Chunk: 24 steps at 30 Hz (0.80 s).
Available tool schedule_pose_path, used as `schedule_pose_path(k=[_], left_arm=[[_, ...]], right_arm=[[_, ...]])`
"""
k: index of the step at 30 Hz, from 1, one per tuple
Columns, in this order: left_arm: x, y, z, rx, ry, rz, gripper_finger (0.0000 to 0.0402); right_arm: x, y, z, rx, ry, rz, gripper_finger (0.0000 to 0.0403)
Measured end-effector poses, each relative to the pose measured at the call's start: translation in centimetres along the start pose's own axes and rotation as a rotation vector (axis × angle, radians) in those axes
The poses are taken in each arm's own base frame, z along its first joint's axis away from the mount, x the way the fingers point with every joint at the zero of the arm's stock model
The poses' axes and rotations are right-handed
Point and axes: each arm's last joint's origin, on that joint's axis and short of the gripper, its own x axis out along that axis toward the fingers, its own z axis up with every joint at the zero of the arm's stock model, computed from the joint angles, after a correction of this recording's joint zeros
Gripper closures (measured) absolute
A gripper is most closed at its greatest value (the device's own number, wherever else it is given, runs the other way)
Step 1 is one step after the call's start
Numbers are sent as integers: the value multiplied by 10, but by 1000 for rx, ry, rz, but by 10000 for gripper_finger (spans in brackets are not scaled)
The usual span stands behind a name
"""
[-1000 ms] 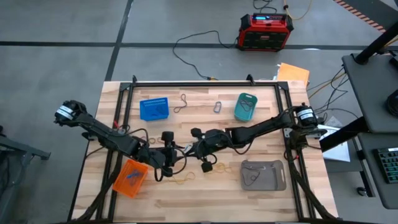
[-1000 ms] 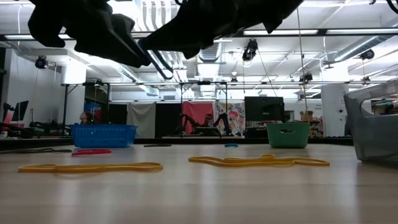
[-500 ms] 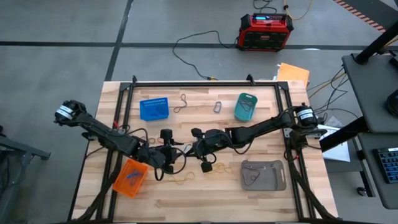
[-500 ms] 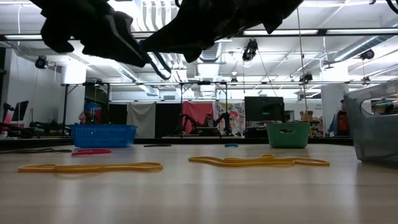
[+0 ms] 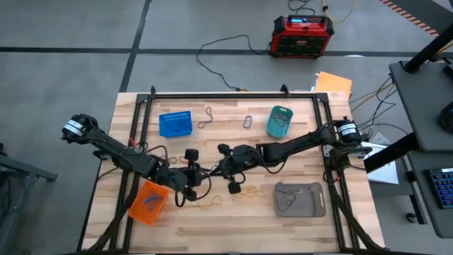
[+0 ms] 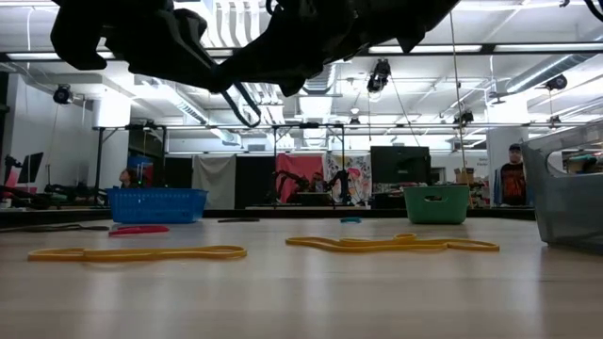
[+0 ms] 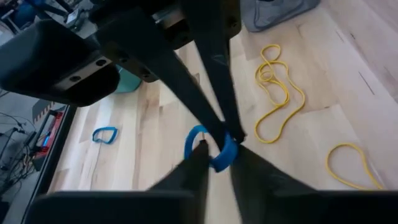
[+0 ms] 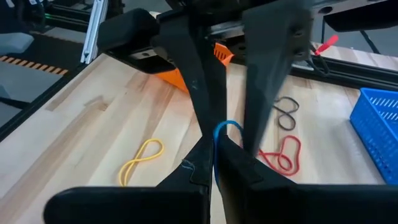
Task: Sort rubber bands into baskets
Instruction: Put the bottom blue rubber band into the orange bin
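A small blue rubber band (image 7: 210,148) hangs in the air over the table's middle, between my two grippers, which meet tip to tip. My left gripper (image 7: 217,167) reaches in from the table's left and is shut on the band. My right gripper (image 8: 216,160) reaches in from the table's right, also shut on it. In the high view the grippers meet at the left gripper (image 5: 200,174) and right gripper (image 5: 215,170). Yellow rubber bands (image 5: 209,204) lie flat on the wood below. The blue basket (image 5: 175,124), teal basket (image 5: 279,121), orange basket (image 5: 148,202) and grey basket (image 5: 299,199) stand around them. My left gripper has the blue loop's near side (image 7: 220,160) pinched between its two fingers. It comes slanting down from the table's left. The band is lifted clear of the table. My right gripper pinches the loop's other side (image 8: 219,135) at its fingertips, slanting slightly down from the table's right. The small loop arches up beside the fingers (image 8: 239,163), clear of the wood.
Red (image 8: 283,155) and dark (image 8: 286,109) bands lie on the wood toward the blue basket. A grey band (image 5: 205,117) and a small blue loop (image 5: 248,122) lie near the far edge. Another yellow band (image 5: 249,190) lies by the grey basket. A black frame rail (image 5: 233,95) borders the table.
My left gripper has shut its fingers onto the blue band that my right gripper holds. Both arms have stayed in place over the table's middle, and the band has stayed in the air.
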Motion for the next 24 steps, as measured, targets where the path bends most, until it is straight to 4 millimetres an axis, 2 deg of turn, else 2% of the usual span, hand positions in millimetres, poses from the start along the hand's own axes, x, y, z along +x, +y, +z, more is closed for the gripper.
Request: schedule_pose_path(k=[2, 10, 19, 24], left_arm=[[0, 0, -1, -1, 5, -5, 390], [0, 0, -3, -52, 24, -3, 399], [-1, 0, -6, -91, 55, -3, 401], [-9, 2, -9, -148, 172, -80, 401]], right_arm=[[0, -1, 0, 1, 1, -6, 394], [0, -3, 0, 20, 3, -56, 379], [0, -6, -1, 41, 5, -70, 283], [-3, -9, -1, 45, 31, -116, 240]])
